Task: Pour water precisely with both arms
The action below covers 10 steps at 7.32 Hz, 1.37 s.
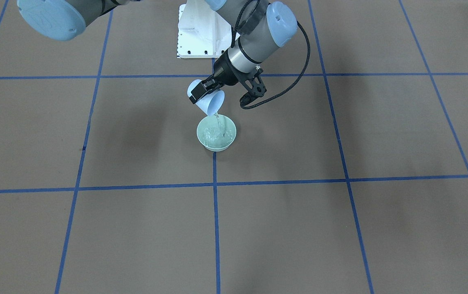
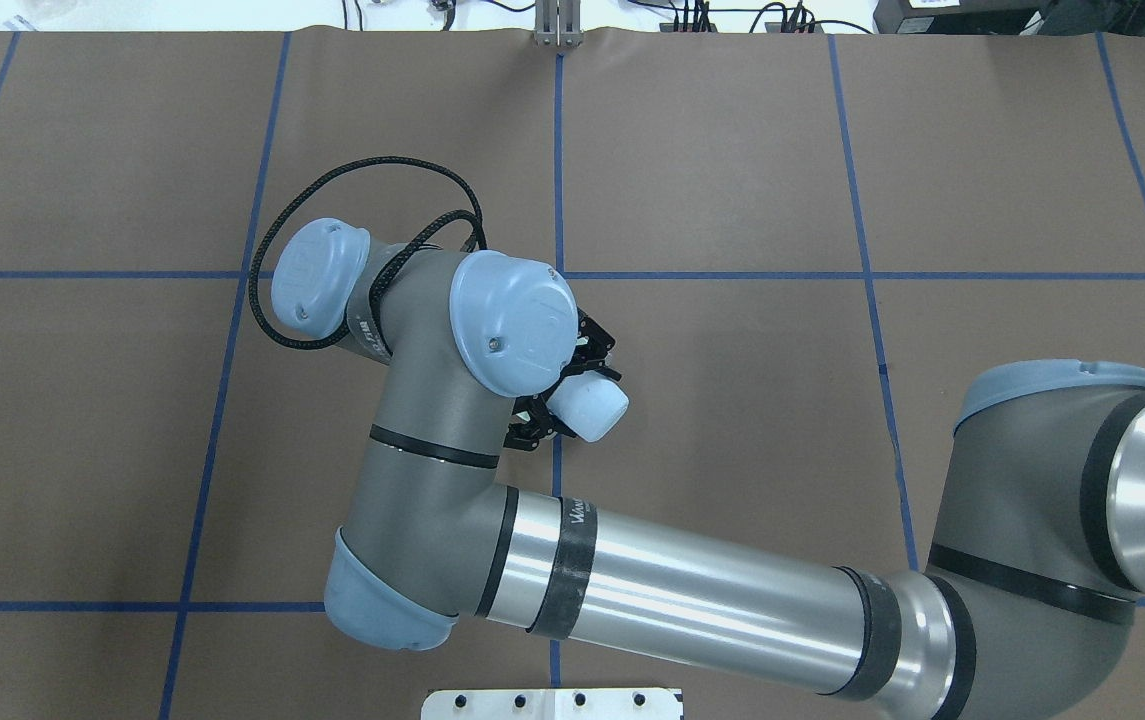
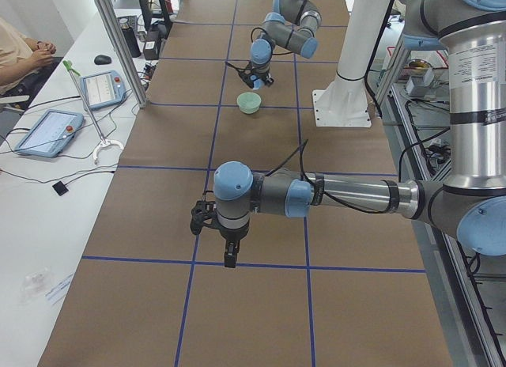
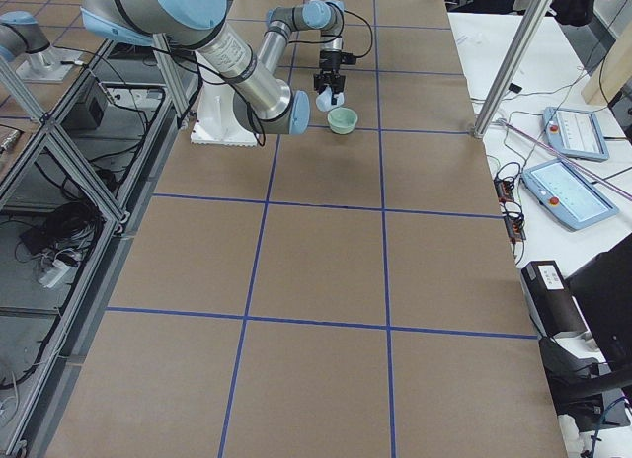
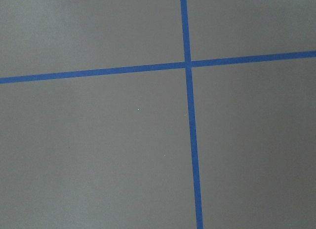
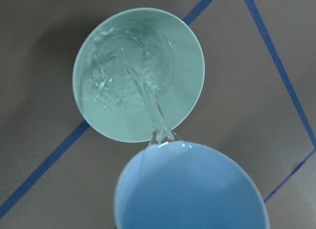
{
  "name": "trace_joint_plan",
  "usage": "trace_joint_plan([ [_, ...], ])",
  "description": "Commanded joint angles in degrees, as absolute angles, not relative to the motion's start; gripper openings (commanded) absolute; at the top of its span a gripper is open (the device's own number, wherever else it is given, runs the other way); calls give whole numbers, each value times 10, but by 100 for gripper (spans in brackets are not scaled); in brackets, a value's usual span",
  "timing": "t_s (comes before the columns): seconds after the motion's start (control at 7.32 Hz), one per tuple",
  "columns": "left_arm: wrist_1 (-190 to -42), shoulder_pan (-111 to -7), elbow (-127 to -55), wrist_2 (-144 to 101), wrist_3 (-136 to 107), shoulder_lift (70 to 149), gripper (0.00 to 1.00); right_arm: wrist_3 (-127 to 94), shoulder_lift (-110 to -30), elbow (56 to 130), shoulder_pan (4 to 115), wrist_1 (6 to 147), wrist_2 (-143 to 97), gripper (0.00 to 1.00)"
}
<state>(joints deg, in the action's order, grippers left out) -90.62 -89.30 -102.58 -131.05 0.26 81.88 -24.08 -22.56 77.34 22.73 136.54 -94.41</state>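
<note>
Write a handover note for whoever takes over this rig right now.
Right tool: shut on the pale blue cup, which is tilted over the green bowl.
Left tool: over the table, far from the bowl, holding nothing. I cannot tell whether it is open or shut.
Done: pour underway, and water is streaming into the bowl.
Left: stop at the right level, right the cup, set it down.

Right gripper (image 1: 205,92) tilted, jaws clamped; left arm (image 3: 348,197) outstretched.
</note>
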Motion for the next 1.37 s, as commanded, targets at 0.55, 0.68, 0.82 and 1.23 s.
trace_joint_plan([
  [0.55,-905,-893,-1027,-1310,3,822,100,-243,-224,773,228,1369,-942,0],
  [0.68,-905,-893,-1027,-1310,3,823,100,-246,-222,782,229,1365,-944,0],
  [0.82,-905,-893,-1027,-1310,3,824,100,-249,-228,807,230,1362,-945,0],
  [1.23,-905,-893,-1028,-1311,4,821,100,-314,-288,945,250,1311,-949,0],
])
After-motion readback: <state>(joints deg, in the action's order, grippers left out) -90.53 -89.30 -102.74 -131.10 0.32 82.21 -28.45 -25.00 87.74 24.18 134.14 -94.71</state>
